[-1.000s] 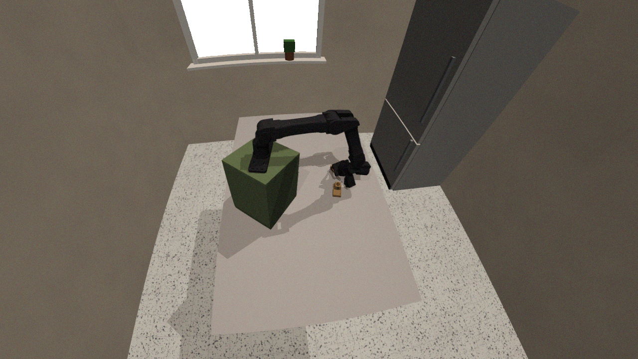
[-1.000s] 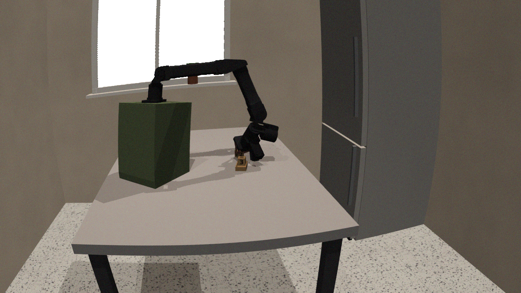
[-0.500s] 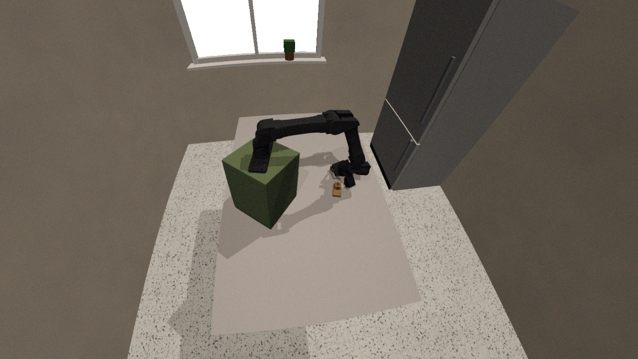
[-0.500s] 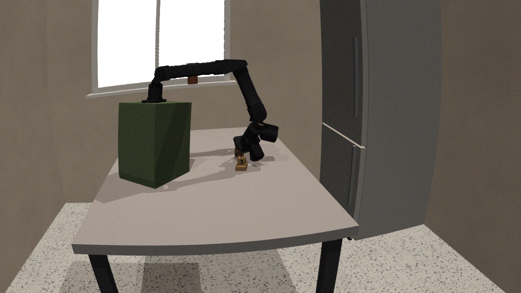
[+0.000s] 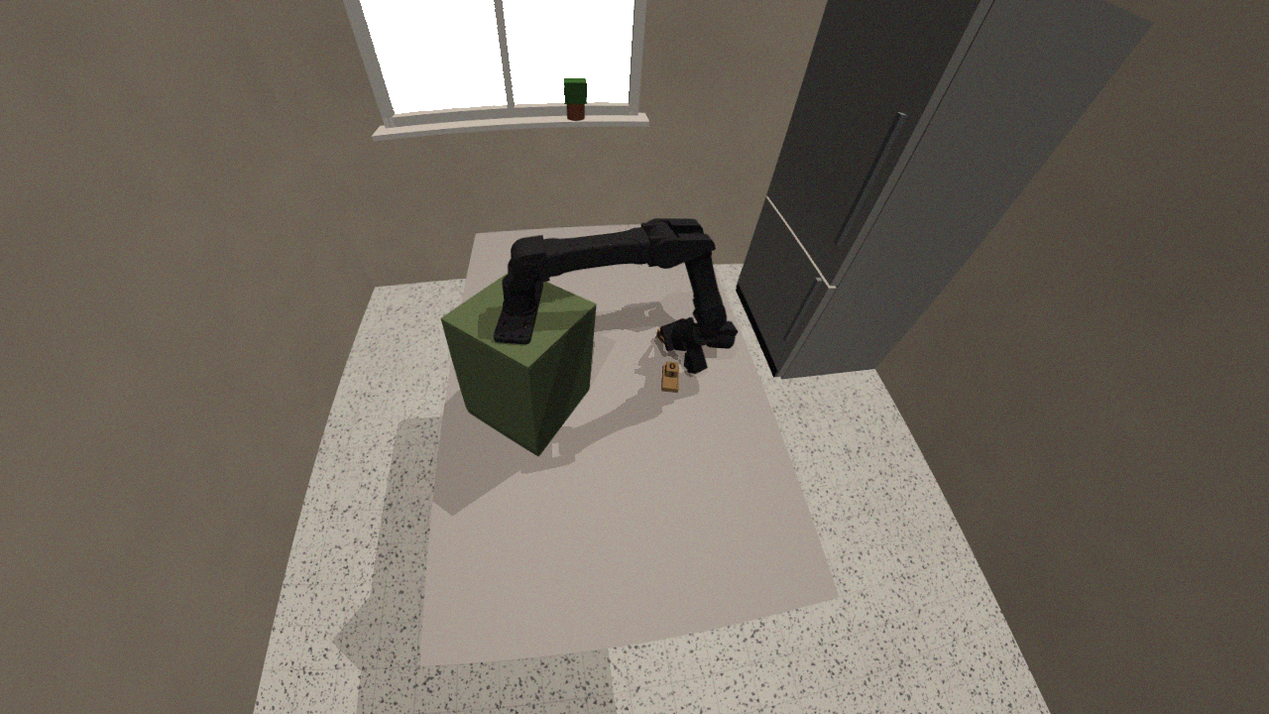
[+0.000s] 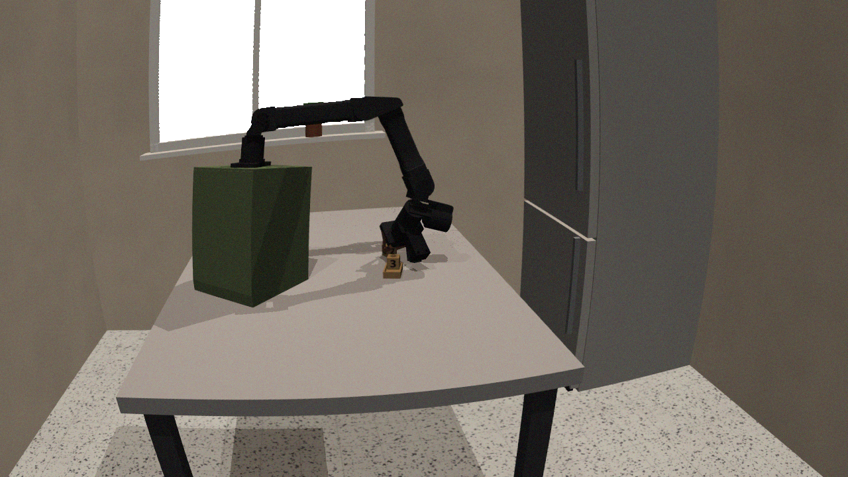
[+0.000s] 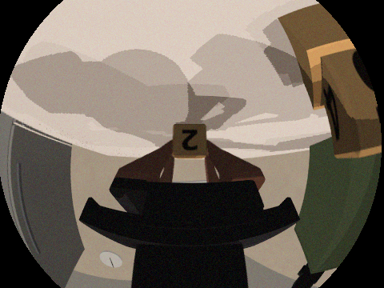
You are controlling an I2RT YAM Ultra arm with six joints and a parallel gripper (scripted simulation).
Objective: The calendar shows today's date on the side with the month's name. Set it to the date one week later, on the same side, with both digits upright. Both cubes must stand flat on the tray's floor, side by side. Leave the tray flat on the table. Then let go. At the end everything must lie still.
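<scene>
My gripper is shut on a wooden cube, held between the fingertips above the table. The cube's face toward the wrist camera shows a 2, upside down in that view. The small wooden tray is on the table, just on the near side of the gripper in the top and exterior views. The other wooden cube stands in it, with a 0 on top and a 3 facing the exterior camera. Its side digit in the wrist view is too slanted to read. No month name is readable.
The arm's green pedestal stands on the table to the left of the tray in the top and exterior views. A grey fridge stands beyond the table's right edge.
</scene>
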